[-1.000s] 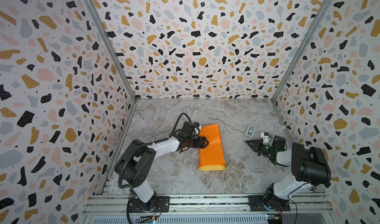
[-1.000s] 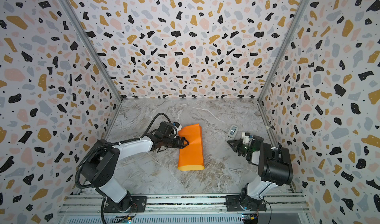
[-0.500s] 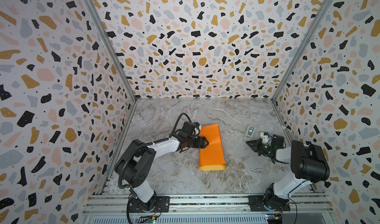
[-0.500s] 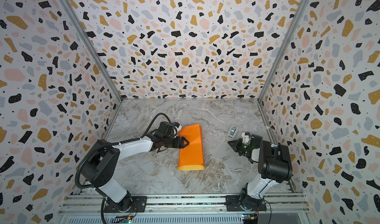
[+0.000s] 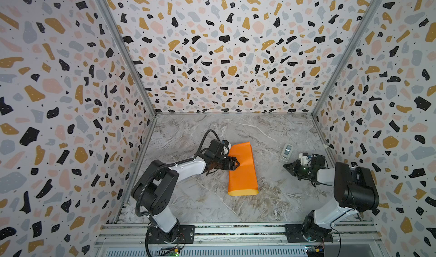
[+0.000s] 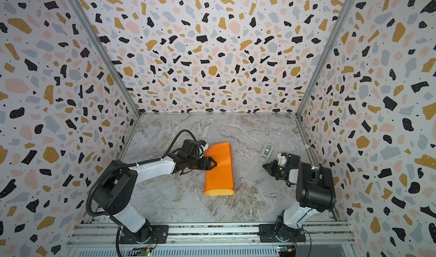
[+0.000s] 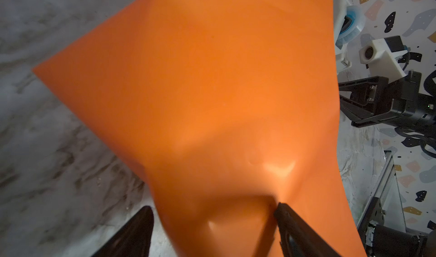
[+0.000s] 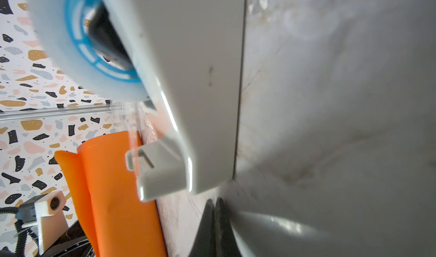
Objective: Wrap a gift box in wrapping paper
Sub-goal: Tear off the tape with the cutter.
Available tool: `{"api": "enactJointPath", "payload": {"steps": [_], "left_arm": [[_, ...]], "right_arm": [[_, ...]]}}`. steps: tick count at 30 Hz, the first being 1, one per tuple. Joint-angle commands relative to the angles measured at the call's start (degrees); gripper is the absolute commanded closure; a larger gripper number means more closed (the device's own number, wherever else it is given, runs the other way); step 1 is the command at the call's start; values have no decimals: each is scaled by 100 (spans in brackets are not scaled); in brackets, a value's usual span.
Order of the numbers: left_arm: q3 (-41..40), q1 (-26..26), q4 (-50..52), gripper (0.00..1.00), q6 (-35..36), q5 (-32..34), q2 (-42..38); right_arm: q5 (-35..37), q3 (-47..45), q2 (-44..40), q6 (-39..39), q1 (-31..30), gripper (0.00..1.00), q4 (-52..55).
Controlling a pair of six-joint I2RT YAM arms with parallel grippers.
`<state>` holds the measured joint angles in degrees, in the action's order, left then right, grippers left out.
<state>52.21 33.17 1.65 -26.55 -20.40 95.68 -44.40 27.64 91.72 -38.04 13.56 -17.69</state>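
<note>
The marbled grey surface spreads out on every side of the wrapping paper, which lies folded over itself in a long rounded band, orange face out. At the end of the paper nearest my bases, its mustard-yellow face shows in the open mouth of the fold. The far end lifts off the surface in a loose flap.

Off to the right of the paper, apart from it, a pale grey tape dispenser sits on the surface. The right wrist view shows its blue-cored tape roll.

My left gripper is at the paper's left edge, about halfway along. It is spread wide with a hump of orange paper between its fingers. One fingertip touches the paper.

My right gripper is also right of the paper, just on the near side of the dispenser. It is pressed together and pinches a strip of clear tape.
</note>
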Motion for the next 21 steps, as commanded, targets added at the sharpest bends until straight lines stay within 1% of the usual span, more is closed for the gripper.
{"api": "enactJointPath", "payload": {"steps": [1,4,7,9,11,12,14,16,17,19,21], "left_arm": [[-149,-21,738,19,149,446,109],[-129,-16,753,19,149,441,135],[-122,-14,766,18,158,452,135],[-117,-20,775,18,161,457,144],[-114,-21,784,19,166,460,153],[-114,-21,785,18,167,459,153],[-123,-21,785,18,167,468,165],[-132,-20,766,19,167,467,170],[-136,-16,760,18,166,461,179],[-135,-21,761,18,157,461,188],[-132,-21,762,18,158,463,179]], "right_arm": [[-190,-117,-1024,210,-121,100,376],[-264,-257,-2092,204,-511,100,541],[31,-626,-3081,-341,-1145,100,367],[521,-895,-3640,-857,-1732,100,99],[1218,-1101,-4048,-1376,-2377,100,-240],[1453,-1185,-4159,-1570,-2639,100,-458],[2138,-1394,-4355,-2021,-3264,100,-973],[3020,-1455,-4420,-2112,-3939,100,-1282],[3461,-1404,-4365,-2049,-4272,100,-1342],[4083,-1347,-4158,-2016,-4731,100,-1590],[4366,-1353,-3776,-2112,-4995,100,-2088]]}}
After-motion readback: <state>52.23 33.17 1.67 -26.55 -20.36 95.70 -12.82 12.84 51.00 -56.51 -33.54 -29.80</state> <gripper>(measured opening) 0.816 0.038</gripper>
